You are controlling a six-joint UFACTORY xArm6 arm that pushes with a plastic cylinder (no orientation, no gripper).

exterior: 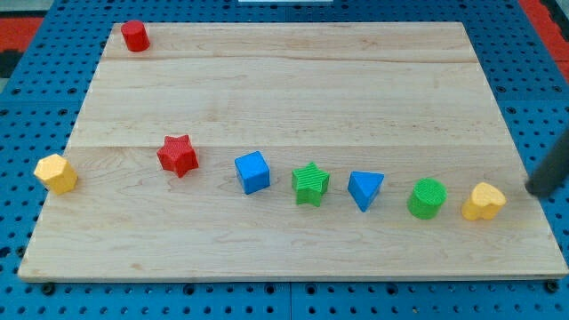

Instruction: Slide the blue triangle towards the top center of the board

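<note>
Wooden surface (293,98) is sitting on blue pegboard; my tip (534,190), a bare rod tool with nothing clamped, is hovering just right of the yellow heart-ish block (483,202), blue triangle (365,188) further left.

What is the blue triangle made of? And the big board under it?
The blue triangle looks like plastic, probably 3D-printed: solid matte colour with faint fine ridges. The board looks like pale wood: you can see grain lines and seams between planks, with a smooth finish.

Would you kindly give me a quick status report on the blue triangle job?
My tip at view's right edge, beside yellow block. Blue triangle untouched in lower row. Green cylinder sits between.
</note>
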